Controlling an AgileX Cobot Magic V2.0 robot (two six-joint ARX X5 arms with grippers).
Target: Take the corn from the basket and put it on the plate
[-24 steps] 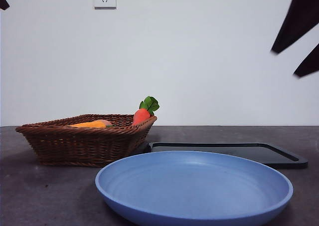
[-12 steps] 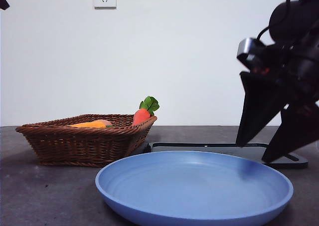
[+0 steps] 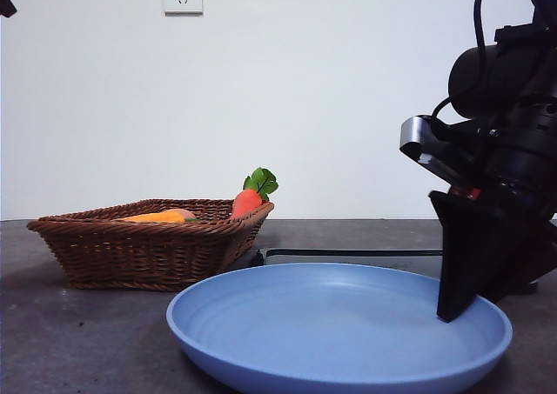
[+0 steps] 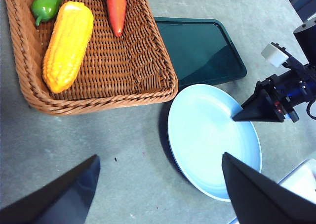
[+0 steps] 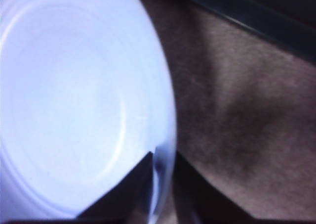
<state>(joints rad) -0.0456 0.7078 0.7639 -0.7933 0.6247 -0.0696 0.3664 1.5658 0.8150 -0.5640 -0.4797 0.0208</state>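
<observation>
1. At the right rim of the wide blue plastic plate, the right hand pinches the plate's edge, one jaw inside and one outside.
2. Well apart, the long yellow corn cob lies in the brown woven wicker basket on the left, beside a green pepper and an orange carrot.
3. Above the grey worktop, the left hand hangs with jaws spread wide, holding nothing.
4. Risk: lifting or dragging by the thin rim could tilt the plate or let it slip, shifting the spot where the corn should go.
</observation>
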